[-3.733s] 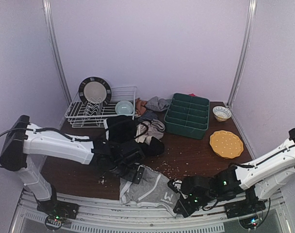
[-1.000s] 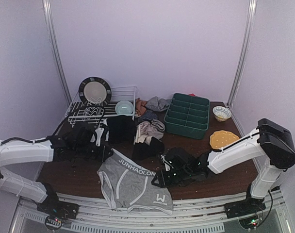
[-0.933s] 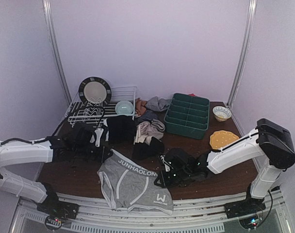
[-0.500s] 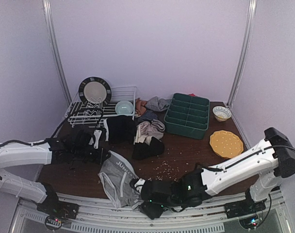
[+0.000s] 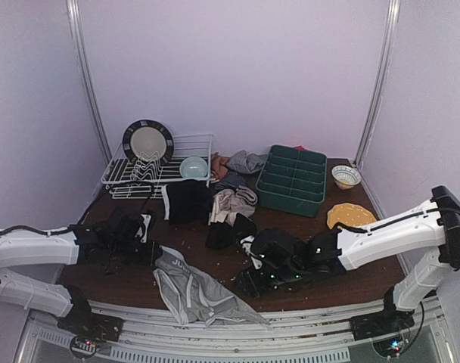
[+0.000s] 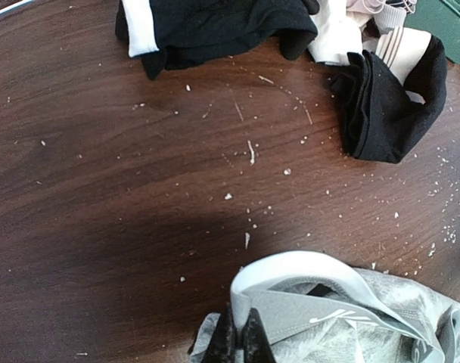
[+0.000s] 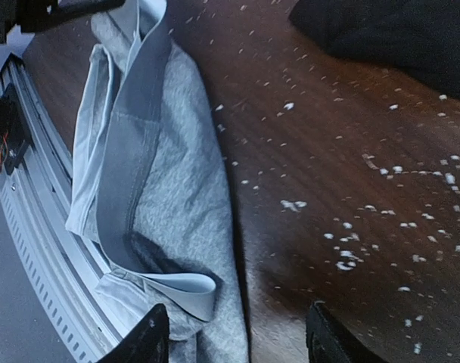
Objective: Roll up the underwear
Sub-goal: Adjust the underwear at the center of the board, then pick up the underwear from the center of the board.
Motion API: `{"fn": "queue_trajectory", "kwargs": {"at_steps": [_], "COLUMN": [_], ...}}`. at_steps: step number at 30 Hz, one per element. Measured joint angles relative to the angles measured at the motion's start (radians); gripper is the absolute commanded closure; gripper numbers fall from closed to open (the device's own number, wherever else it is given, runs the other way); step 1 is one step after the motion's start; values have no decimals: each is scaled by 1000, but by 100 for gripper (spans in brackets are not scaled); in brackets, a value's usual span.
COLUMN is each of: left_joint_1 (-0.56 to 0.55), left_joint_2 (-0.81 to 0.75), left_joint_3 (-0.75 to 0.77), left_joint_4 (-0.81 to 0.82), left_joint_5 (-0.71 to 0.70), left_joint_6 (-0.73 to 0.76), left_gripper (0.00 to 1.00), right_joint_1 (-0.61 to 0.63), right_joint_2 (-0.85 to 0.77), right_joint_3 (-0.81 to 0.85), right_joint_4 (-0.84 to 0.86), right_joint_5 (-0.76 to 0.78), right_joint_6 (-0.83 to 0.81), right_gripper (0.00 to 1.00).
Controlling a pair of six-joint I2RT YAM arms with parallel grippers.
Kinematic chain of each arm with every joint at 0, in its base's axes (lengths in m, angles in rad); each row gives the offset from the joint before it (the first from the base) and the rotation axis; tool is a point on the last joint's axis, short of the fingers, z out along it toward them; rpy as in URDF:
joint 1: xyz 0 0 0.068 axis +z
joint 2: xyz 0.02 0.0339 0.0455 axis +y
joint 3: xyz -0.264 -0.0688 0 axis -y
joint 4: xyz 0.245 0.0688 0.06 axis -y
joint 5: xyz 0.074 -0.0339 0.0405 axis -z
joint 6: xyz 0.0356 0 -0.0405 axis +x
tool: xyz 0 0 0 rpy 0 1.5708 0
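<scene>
At bench (image 5: 290, 227) front, grey underwear (image 5: 196, 287) now sits folded, no longer flat; L gripper (image 6: 241, 340) pinches waistband (image 6: 290, 268), R gripper (image 7: 237, 340) let go, open, so rolling prob next.

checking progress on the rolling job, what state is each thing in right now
grey underwear: folded over, not rolled, partly over the table edge
left fingers: shut on the grey underwear's waistband
right fingers: open, holding nothing
black underwear: crumpled, not rolled
striped plate: upright in the rack
yellow plate: flat on the table
small bowl: upright
</scene>
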Motion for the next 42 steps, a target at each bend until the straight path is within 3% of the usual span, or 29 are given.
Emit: {"fn": "queue_trajectory", "kwargs": {"at_steps": [5,12,22,27,33,39,40,42], "left_joint_1": [0,0,0,0,-18,-127,-159,-220], "left_joint_2": [1,0,0,-5,-41,-22,-4,33], "left_joint_3": [0,0,1,7,25,93,117,162], "left_joint_4": [-5,-19,-19,-31,-67,-87,-93,-106], "left_joint_5": [-10,-18,-18,-17,13,21,14,1], "left_joint_6": [-6,-6,-6,-4,5,11,11,13], "left_gripper": [100,100,100,100,100,100,100,100], "right_joint_1": [16,22,22,22,23,26,28,33], "right_joint_2": [166,227,277,240,16,-175,-200,-238], "right_joint_3": [90,100,126,91,-65,-199,-219,-246], "right_joint_4": [1,8,25,56,94,93,87,74], "right_joint_5": [-92,-175,-209,-179,-65,27,37,45], "right_joint_6": [-7,-14,-18,-11,27,76,85,104], "right_gripper": [39,44,92,100,100,100,97,74]}}
